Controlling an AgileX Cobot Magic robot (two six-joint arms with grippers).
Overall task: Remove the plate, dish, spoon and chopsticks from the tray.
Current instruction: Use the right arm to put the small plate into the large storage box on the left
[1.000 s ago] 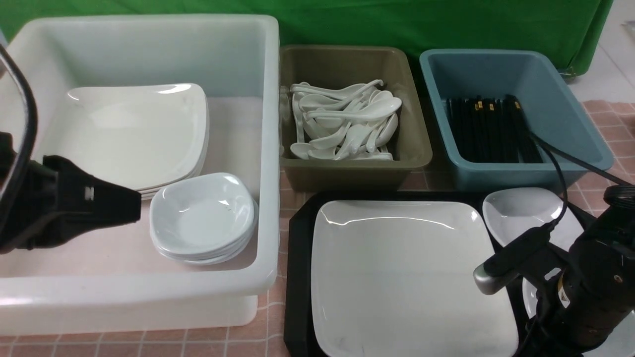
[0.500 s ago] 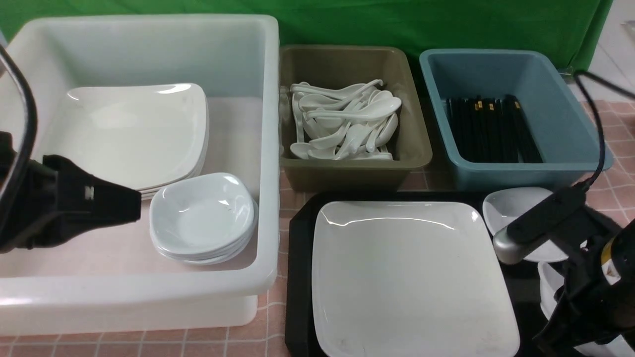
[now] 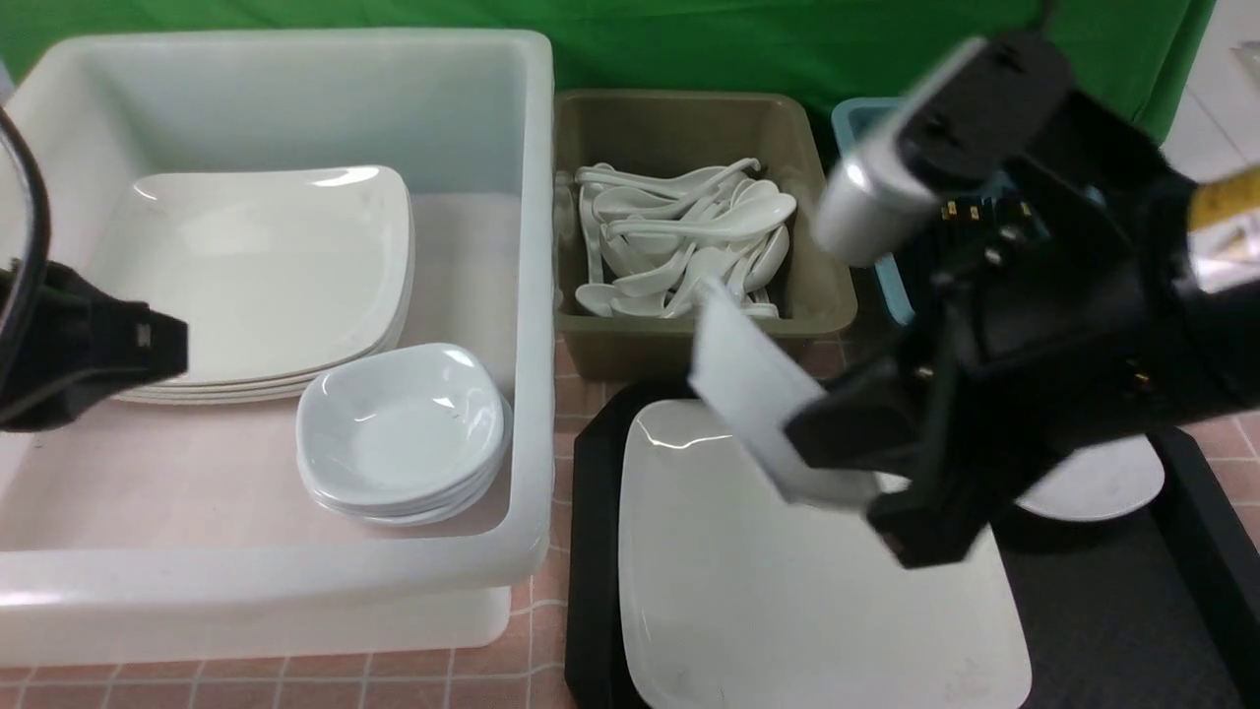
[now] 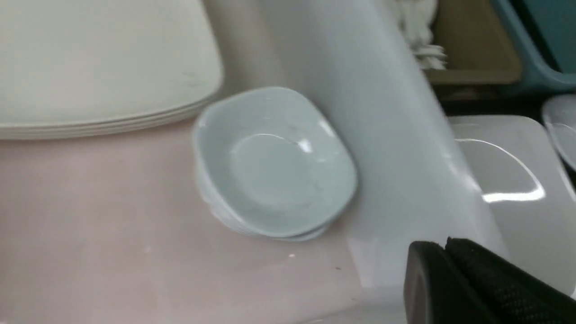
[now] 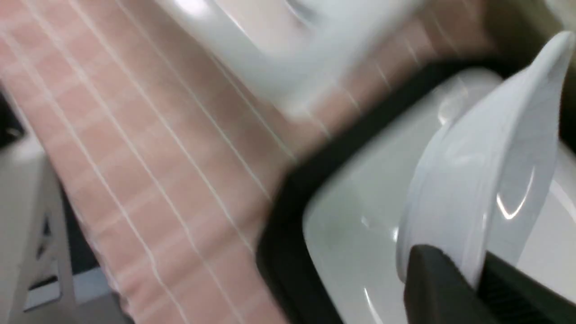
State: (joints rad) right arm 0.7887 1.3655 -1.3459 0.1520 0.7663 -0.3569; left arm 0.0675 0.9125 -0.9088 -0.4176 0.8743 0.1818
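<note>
While the right tool [image 3: 849, 475] pinched a glossy white dish [image 3: 748, 394] edge-up above the plate [image 3: 787, 611], the left tool [image 3: 162, 345] was closed.

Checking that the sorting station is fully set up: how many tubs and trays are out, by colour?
Large white plastic tub: 1
Olive-brown plastic tub: 1
Blue plastic tub: 1
Black plastic rectangular tray: 1
Total: 4

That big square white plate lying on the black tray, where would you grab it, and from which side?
Probably its upturned rim at the right edge, one finger under the lip, one on top. The plate lies flat and looks too wide to span; bare tray lies open on that side, while the left edge hugs the tray's rim.
</note>
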